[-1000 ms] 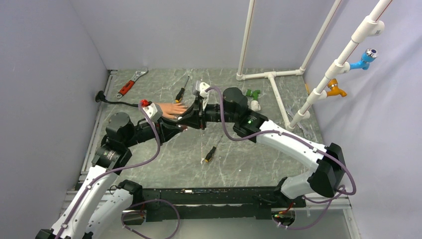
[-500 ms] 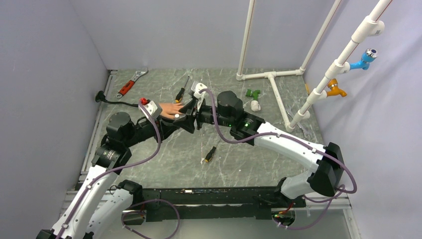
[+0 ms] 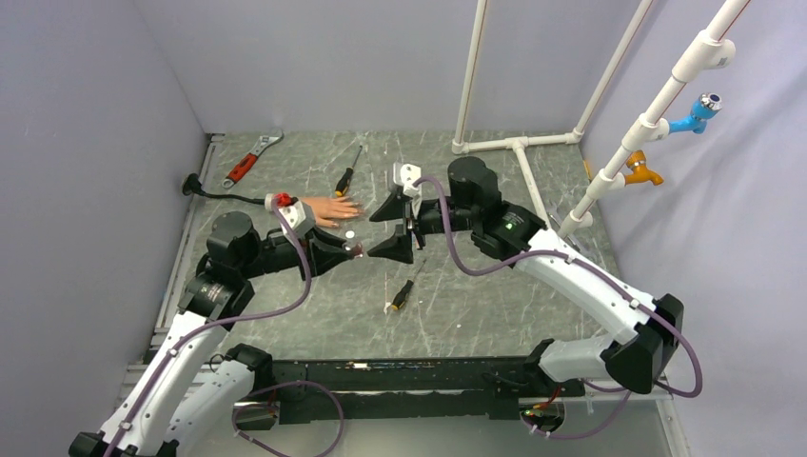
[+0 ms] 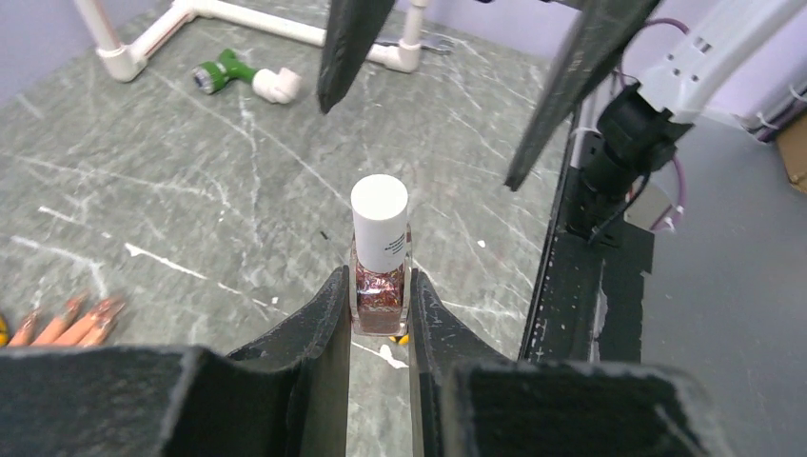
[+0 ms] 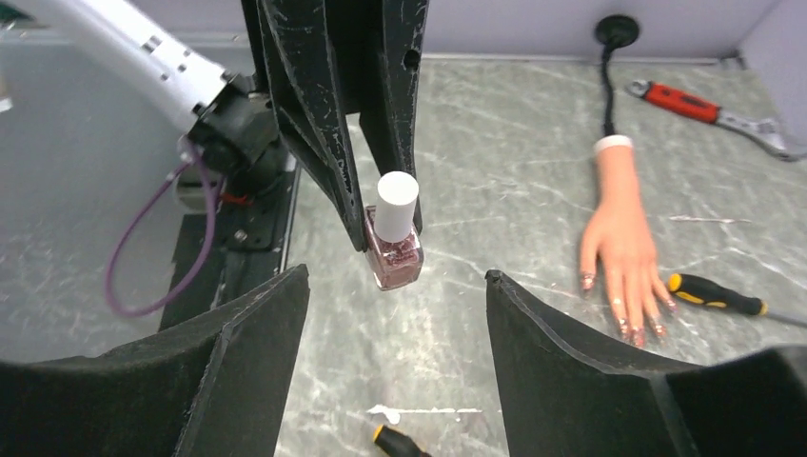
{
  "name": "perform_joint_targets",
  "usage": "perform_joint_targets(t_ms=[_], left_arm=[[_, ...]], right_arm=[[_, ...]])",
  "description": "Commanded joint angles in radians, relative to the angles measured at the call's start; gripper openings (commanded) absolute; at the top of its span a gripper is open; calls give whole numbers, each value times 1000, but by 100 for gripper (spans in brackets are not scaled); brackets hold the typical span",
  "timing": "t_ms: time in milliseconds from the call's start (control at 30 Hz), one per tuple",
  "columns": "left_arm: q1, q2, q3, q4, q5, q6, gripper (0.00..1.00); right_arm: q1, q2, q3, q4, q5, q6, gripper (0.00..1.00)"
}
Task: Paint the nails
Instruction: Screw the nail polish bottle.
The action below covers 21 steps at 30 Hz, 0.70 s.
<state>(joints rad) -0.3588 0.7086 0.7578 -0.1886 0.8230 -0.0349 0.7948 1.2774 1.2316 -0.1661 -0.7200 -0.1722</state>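
Now right end effector (image 3: pixel 371 237) wide, clear of polish bottle (image 5: pixel 393 252).

Polish bottle (image 5: pixel 393 238) before mannequin hand (image 5: pixel 623 252)

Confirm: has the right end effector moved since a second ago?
Yes. The right end effector drew back rightward, away from the flesh-coloured rubber mannequin hand, which stayed put.

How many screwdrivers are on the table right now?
2. One screwdriver lies beyond the mannequin hand; the other screwdriver lies nearer the arm bases, by the right gripper. The arms may hide more.
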Motion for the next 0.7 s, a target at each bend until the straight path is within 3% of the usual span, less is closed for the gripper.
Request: perform_joint_targets(t_ms=[0, 667], left_arm=[[-26, -4, 32, 47, 103, 65, 0], [-57, 23, 41, 26, 136, 93, 0]], right_arm=[[-24, 51, 107, -221, -168, -154, 69], [-22, 128, 141, -238, -250, -141, 62]])
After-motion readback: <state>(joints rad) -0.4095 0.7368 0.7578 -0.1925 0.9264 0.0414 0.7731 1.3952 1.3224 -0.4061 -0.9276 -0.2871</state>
